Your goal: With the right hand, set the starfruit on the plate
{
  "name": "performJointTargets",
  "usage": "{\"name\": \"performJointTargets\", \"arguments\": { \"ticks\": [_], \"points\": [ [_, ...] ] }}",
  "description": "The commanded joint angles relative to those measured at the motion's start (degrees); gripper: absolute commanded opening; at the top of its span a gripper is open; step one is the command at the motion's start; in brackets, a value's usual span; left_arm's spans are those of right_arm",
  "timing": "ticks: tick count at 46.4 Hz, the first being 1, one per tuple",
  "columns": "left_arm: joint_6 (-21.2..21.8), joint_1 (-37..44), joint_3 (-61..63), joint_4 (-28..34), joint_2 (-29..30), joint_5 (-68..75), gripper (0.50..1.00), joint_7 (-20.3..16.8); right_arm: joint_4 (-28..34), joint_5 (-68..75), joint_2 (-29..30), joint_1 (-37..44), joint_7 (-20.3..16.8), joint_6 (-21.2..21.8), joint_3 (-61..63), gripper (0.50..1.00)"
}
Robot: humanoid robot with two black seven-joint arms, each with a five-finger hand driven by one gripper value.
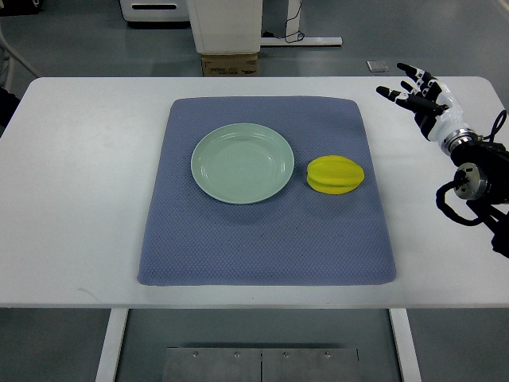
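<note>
Starfruit (336, 174), yellow and ridged, lies on a blue-grey textured mat (262, 239) just right of a round pale green plate (242, 163), apart from it. The mat covers a white table (71, 199) over grey floor. The right hand (419, 93) hovers far right, fingers spread, holding nothing.

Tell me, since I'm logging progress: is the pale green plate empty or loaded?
Empty. The round pale green plate shows only bare surface; the yellow starfruit lies beside it on the blue mat.
</note>
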Motion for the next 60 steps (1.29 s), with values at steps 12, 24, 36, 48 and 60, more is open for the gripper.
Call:
{"name": "performJointTargets", "arguments": {
  "ticks": [12, 24, 36, 48, 60],
  "points": [
    [0.0, 0.01, 0.03, 0.02, 0.0, 0.09, 1.0, -0.02, -0.09, 0.0, 0.01, -0.01, 0.04, 0.0, 0.09, 1.0],
    [0.0, 0.01, 0.03, 0.02, 0.0, 0.01, 1.0, -0.02, -0.09, 0.0, -0.08, 0.08, 0.12, 0.0, 0.26, 1.0],
    [0.0, 0.01, 0.03, 0.02, 0.0, 0.01, 1.0, -0.02, -0.09, 0.0, 0.54, -0.01, 0.3, 0.0, 0.35, 1.0],
    [0.0, 0.01, 0.03, 0.02, 0.0, 0.1, 1.0, -0.02, 0.0, 0.0, 0.62, -0.01, 0.65, -0.08, 0.35, 1.0],
    [0.0, 0.01, 0.03, 0.02, 0.0, 0.1, 1.0, -0.02, 0.17, 0.0, 1.24, -0.18, 2.05, -0.08, 0.35, 1.0]
  ]
}}
